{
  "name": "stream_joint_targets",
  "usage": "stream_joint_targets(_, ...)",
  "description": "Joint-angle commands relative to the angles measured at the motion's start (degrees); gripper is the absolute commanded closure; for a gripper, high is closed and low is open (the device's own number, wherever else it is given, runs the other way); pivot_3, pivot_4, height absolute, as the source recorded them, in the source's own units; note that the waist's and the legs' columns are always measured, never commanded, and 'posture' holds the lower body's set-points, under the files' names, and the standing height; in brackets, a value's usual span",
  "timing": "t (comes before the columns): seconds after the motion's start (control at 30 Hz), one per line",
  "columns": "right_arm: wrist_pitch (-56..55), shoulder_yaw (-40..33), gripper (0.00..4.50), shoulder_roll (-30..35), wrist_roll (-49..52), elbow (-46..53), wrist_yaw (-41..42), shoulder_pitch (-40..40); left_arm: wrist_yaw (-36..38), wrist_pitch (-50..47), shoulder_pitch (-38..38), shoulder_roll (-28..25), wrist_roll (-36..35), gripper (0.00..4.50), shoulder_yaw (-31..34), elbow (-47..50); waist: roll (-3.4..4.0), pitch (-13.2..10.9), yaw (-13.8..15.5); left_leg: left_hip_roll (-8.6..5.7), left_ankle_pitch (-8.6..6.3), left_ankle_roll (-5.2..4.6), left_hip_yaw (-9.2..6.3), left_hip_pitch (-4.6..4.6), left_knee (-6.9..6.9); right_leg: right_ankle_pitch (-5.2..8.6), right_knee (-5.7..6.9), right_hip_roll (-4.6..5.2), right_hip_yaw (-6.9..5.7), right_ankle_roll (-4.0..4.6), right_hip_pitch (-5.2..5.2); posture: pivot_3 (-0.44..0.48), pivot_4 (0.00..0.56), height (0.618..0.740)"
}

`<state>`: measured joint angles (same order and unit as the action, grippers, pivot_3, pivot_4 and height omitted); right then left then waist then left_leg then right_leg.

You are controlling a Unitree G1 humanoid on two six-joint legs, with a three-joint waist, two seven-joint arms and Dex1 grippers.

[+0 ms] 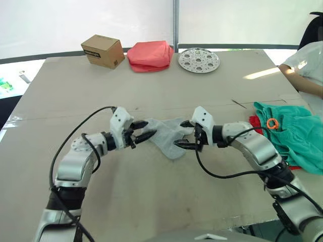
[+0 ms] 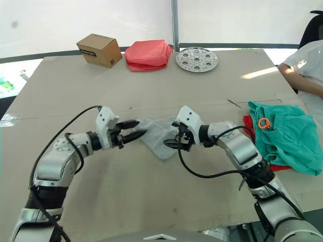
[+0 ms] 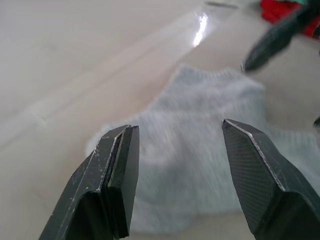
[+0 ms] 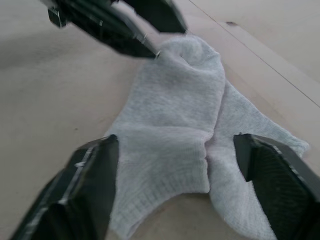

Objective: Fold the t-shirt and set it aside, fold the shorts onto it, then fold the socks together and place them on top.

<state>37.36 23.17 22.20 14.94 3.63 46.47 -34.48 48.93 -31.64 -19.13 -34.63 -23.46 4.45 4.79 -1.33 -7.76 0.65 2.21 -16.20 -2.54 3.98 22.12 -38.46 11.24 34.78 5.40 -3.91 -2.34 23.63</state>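
Socks (image 1: 169, 134) as landmark: flat on table (image 1: 151, 201), one overlapping other, long axis running between both arms.
Left gripper (image 1: 143, 130) at socks' left end, fingers spread, holding nothing.
Right gripper (image 1: 184, 134) at right end, equally close, also spread, empty.
Right of socks: shorts (image 1: 292, 133) over t-shirt (image 1: 256, 123).
Far beyond: box (image 1: 103, 51), salmon bundle (image 1: 149, 56), perforated disc (image 1: 199, 60).

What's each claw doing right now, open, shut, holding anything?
Left claw: open, empty, at the socks' edge.
Right claw: open, empty, over the socks' other side.
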Motion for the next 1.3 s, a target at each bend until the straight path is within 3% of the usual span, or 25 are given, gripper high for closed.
stream_joint_targets(0.03,-1.0,0.2,2.20,-0.6,-2.0,-1.6,-0.1,-1.6,2.0,-1.5,-3.3,-3.4,0.2,1.60,0.3,-2.6,0.00,0.0,-0.1,-0.01,0.00,0.00,0.01,0.00,0.00,0.00,0.01,0.00,0.01,0.00,0.00,0.000,0.150,0.740)
stream_joint_targets(0.4,-0.9,1.4,2.20,-2.1,-4.1,-3.3,2.4,-2.9,6.1,-0.3,-12.1,-7.4,5.0,1.60,-3.6,-16.7,-0.01,0.0,-1.3,0.04,0.04,0.07,0.03,0.00,0.08,-0.11,-0.03,-0.19,0.04,-0.21,0.01,0.000,0.150,0.740)
stream_joint_targets(0.5,-2.1,2.0,3.03,-2.4,-5.5,-4.1,2.8,-3.0,6.5,0.3,-12.5,-7.4,6.0,1.60,-4.0,-17.9,-0.01,0.0,-1.3,0.05,0.05,0.09,0.02,-0.01,0.08,-0.11,0.00,-0.19,0.03,-0.21,0.01,0.000,0.150,0.740)
stream_joint_targets(0.6,-3.7,2.3,4.27,-2.3,-7.0,-3.9,2.8,-2.8,6.7,0.5,-12.3,-7.2,6.3,1.60,-3.9,-18.2,-0.01,0.0,-1.4,0.06,0.05,0.10,0.02,-0.01,0.08,-0.11,0.01,-0.19,0.03,-0.21,0.02,0.000,0.150,0.740)
stream_joint_targets(1.27,-5.4,1.4,4.41,-1.2,-8.6,-0.6,4.6,-2.2,8.0,2.8,-12.3,-4.6,8.2,1.60,-5.6,-22.3,-0.02,0.0,-1.3,0.06,0.06,0.12,0.02,-0.01,0.07,-0.12,0.01,-0.19,0.03,-0.21,0.01,0.000,0.150,0.740)
stream_joint_targets(1.3,-5.4,1.3,4.49,-1.1,-8.6,-0.1,4.7,-2.0,8.1,3.0,-12.4,-4.2,8.3,1.87,-5.7,-22.7,-0.02,0.0,-1.3,0.06,0.06,0.12,0.02,0.00,0.07,-0.12,0.01,-0.19,0.03,-0.21,0.01,0.000,0.150,0.740)
